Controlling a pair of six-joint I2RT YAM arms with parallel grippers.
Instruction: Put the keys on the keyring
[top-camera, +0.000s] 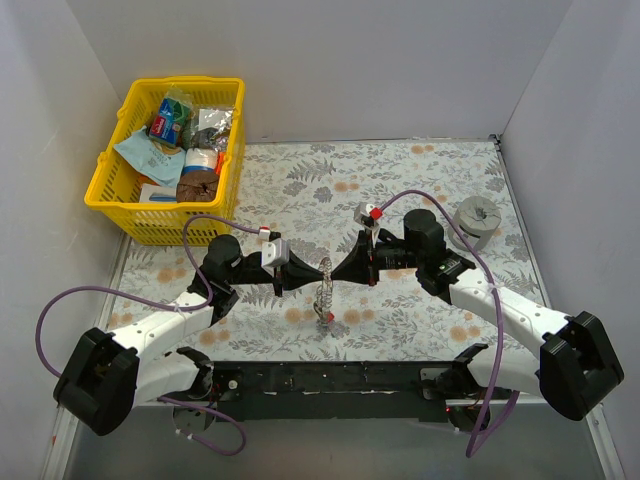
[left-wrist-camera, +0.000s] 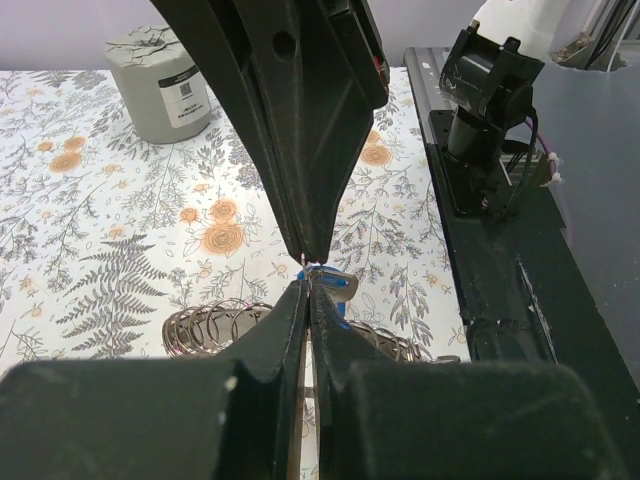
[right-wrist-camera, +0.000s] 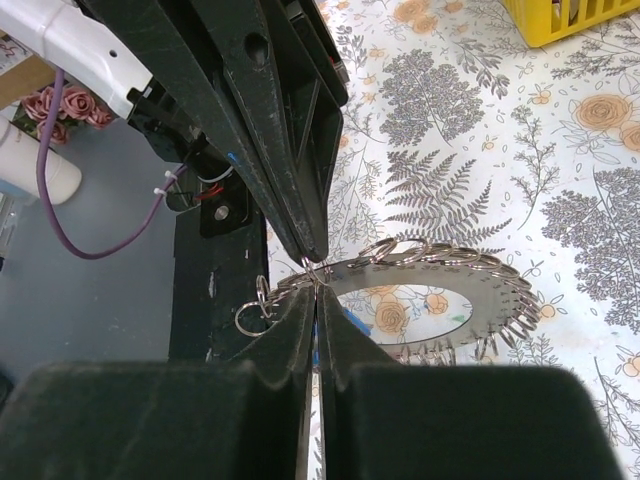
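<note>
- The keyring (top-camera: 324, 285) stands on edge, held up over the surface (top-camera: 420, 170) between the two gripper tips, roughly midway across it.
- The left gripper (top-camera: 303, 277) comes in from the keyring's left. Its fingers are pressed almost fully together on the keyring's beaded rim.
- The right gripper (top-camera: 343, 272) comes in from the keyring's right, tip to tip with the left one. Its fingers are fully closed, at a thin wire loop on the rim. I cannot tell whether they actually pinch that loop.
- A blue key (left-wrist-camera: 338, 288) sits on the keyring, touching the rim just beside the left fingers.
- A red key (top-camera: 328, 318) hangs at the keyring's near, lower end.
- On the far side of the keyring, patterned surface runs to the back wall (top-camera: 300, 60), the widest stretch of room.
- On the near side of the keyring, the black rail (top-camera: 330, 378) carrying the arm bases lies close and marks the surface's near edge.
- A basket (top-camera: 165, 228) is well apart to the far left of the keyring, against the left wall.
- A grey cylinder (top-camera: 478, 222) stands well apart to the right of the keyring, near the right wall.
- Both forearms angle back from the keyring toward the near corners.
</note>
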